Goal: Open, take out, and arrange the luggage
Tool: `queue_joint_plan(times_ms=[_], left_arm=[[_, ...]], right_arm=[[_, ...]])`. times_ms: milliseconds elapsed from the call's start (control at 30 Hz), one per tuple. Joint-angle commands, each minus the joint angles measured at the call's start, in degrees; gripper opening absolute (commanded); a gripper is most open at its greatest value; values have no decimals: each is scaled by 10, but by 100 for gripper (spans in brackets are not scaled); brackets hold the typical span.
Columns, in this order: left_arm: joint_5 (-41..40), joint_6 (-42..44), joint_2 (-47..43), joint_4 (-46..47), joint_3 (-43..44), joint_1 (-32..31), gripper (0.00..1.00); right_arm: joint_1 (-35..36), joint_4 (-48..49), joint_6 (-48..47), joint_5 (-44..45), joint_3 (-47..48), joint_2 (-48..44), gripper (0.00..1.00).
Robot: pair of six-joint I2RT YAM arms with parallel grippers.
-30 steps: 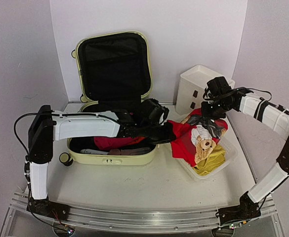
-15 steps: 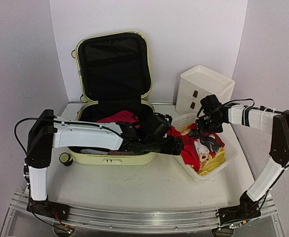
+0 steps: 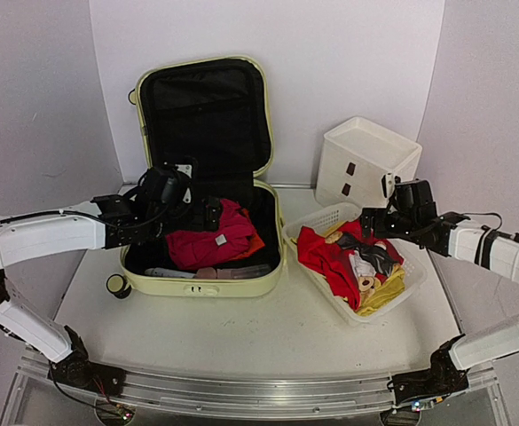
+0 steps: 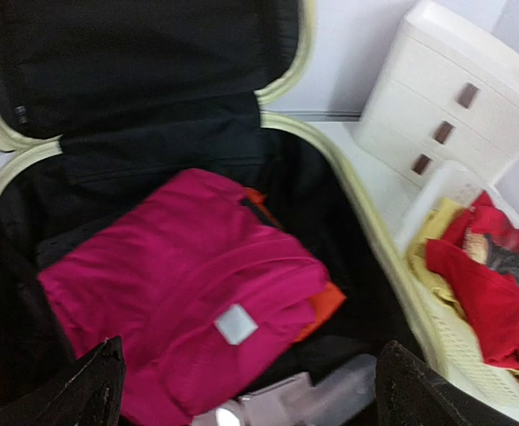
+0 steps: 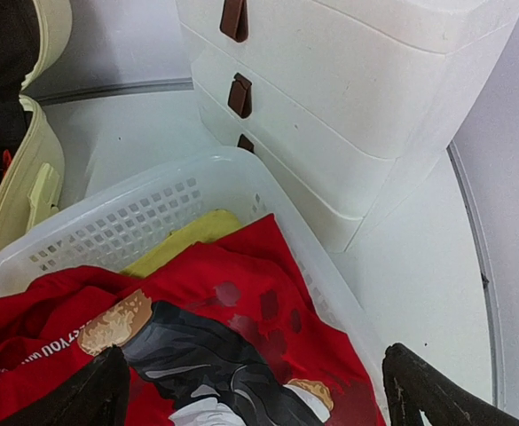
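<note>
The luggage [image 3: 204, 286] is a pale yellow-green suitcase lying open, its black-lined lid [image 3: 203, 115] standing upright at the back. Inside lies a folded magenta garment [image 3: 210, 241] [image 4: 179, 293] over an orange one [image 4: 326, 306]. My left gripper [image 3: 213, 213] [image 4: 255, 395] hovers open above the magenta garment, holding nothing. To the right, a white mesh basket [image 3: 326, 217] [image 5: 135, 222] holds a red printed shirt [image 3: 330, 257] [image 5: 268, 302] on a yellow garment [image 5: 188, 235]. My right gripper [image 3: 370, 222] [image 5: 259, 395] is open just above the red shirt, empty.
A white three-drawer box [image 3: 365, 160] [image 5: 330, 115] stands behind the basket against the back wall. A pale translucent pouch [image 3: 210, 272] [image 4: 303, 399] lies along the suitcase's front edge. A black caster wheel [image 3: 115, 285] sticks out at its front left. Walls close in on three sides.
Both grippers have opened and let go of the red shirt, which now lies in the basket. My left arm has swung back left over the suitcase; the right gripper stayed over the basket.
</note>
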Motion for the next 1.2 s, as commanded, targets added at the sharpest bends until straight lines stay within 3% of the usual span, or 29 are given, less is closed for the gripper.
queue_joint_plan(times_ms=[0, 333, 467, 633, 767, 900, 1000, 1167], left_arm=[[-7, 66, -48, 29, -72, 51, 99], [123, 76, -64, 94, -136, 192, 99], [153, 76, -47, 117, -138, 212, 99], [178, 80, -44, 158, -150, 219, 99], [187, 46, -47, 156, -154, 238, 99], [195, 25, -65, 151, -165, 256, 97], [202, -1, -72, 116, -162, 269, 94], [240, -18, -44, 26, -121, 287, 87]], right_arm=[[-2, 108, -18, -7, -53, -41, 98], [-2, 220, -20, -7, -70, -1, 98], [-2, 249, -8, -46, -51, 39, 98], [-2, 279, 27, -22, -49, 50, 98], [-2, 258, 32, -33, -32, 51, 98], [-4, 137, 151, 66, 12, 61, 98], [-4, 130, 108, -22, 24, 58, 93], [-2, 120, 110, -131, 50, 63, 98]])
